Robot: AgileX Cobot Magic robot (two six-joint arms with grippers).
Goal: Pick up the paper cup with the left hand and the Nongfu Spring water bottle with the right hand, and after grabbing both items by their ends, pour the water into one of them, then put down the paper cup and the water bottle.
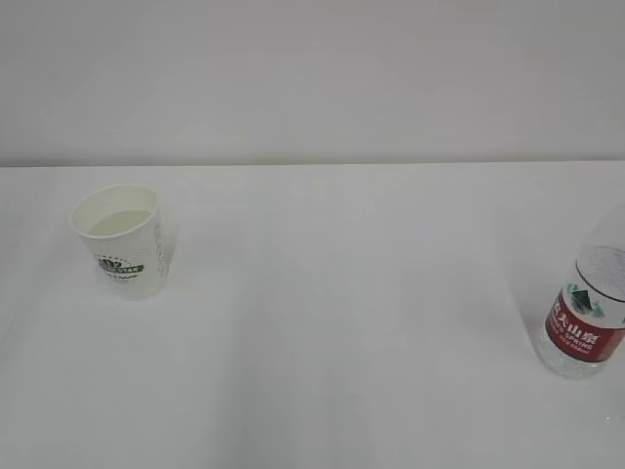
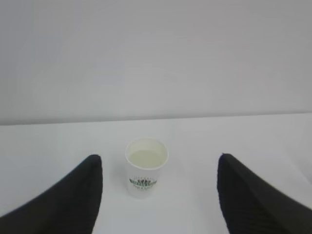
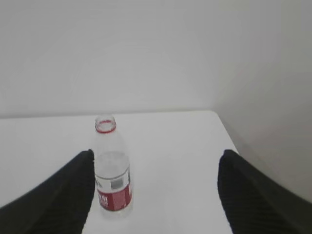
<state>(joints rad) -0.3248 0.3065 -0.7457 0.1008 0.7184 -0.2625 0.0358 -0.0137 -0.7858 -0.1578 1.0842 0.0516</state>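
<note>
The white paper cup with a dark green logo stands upright at the left of the table, holding pale water. In the left wrist view the paper cup sits ahead of my left gripper, which is open and empty, its black fingers well apart from the cup. The Nongfu Spring water bottle, clear with a red label, stands at the right edge of the exterior view, its top cut off. My right gripper is open; the uncapped bottle stands just ahead, close to its left finger.
A white table meets a plain white wall behind. The table's right edge runs well to the right of the bottle in the right wrist view. Neither arm appears in the exterior view.
</note>
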